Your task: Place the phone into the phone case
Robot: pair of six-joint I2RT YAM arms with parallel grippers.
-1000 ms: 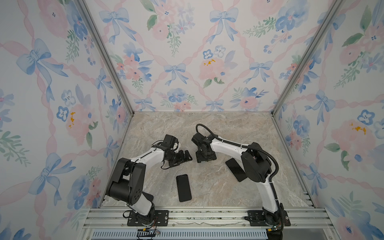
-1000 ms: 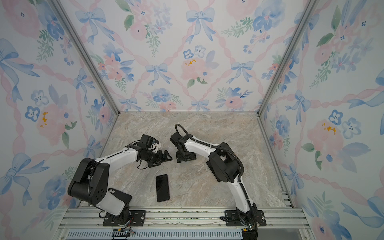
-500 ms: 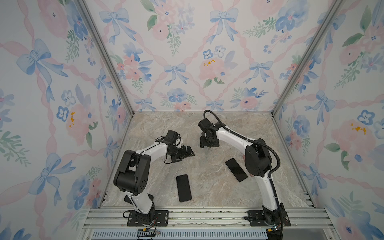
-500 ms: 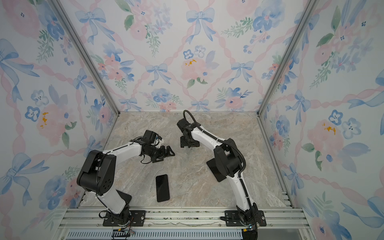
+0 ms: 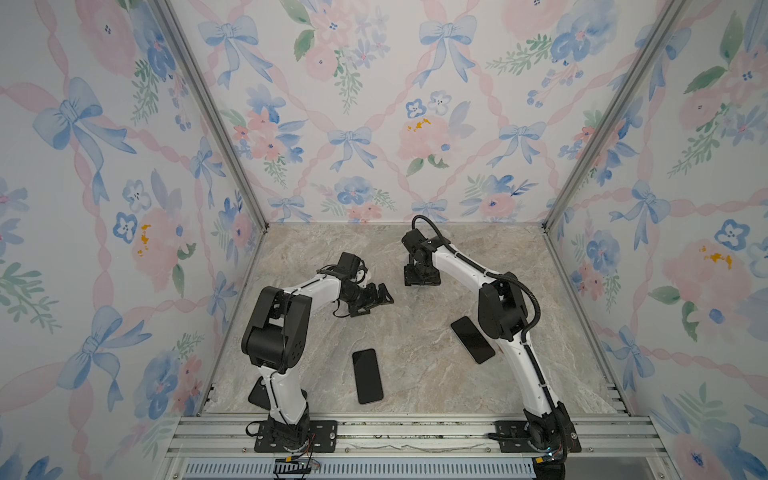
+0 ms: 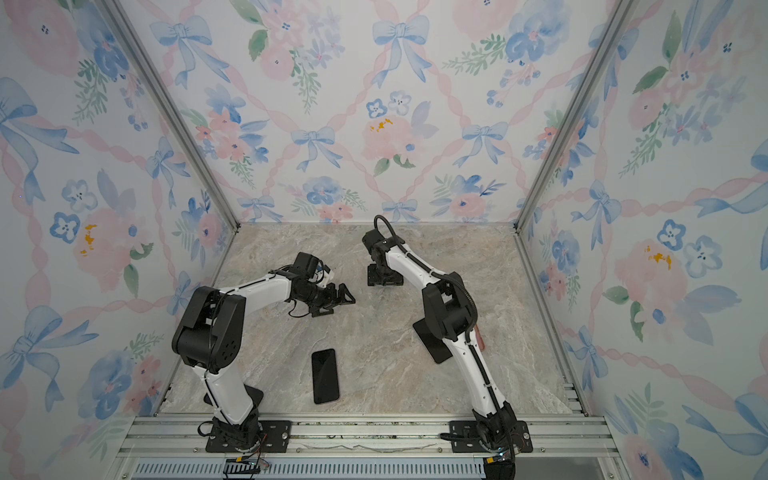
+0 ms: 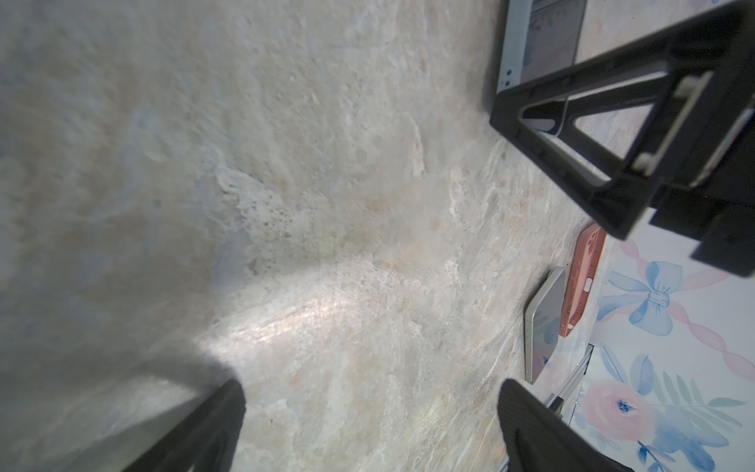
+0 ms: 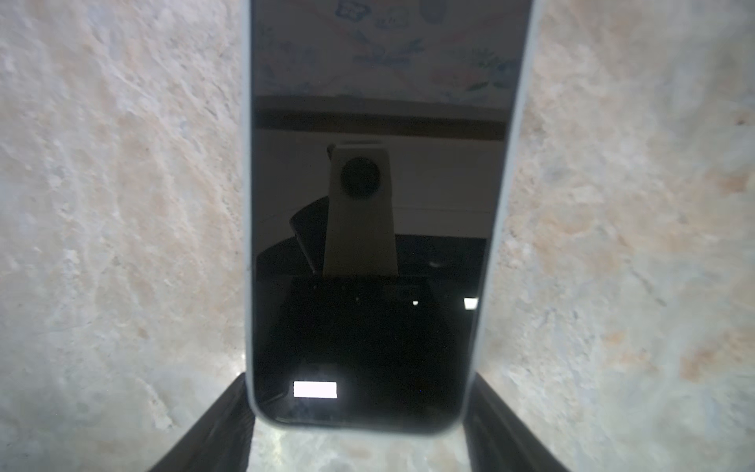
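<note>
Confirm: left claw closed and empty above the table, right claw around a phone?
No. The left wrist view shows the left claw wide open, not closed. It is empty above the table; the right claw is around a phone.

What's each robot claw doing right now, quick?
Left gripper: open, holding nothing.
Right gripper: closed on the sides of a phone.

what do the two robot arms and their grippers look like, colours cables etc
Both arms have white link shells with bulky black joint housings, on black base plates bolted to a silver rail. The left gripper and right gripper are black, with open triangular-frame fingers. A thick black cable loops along the right arm.
</note>
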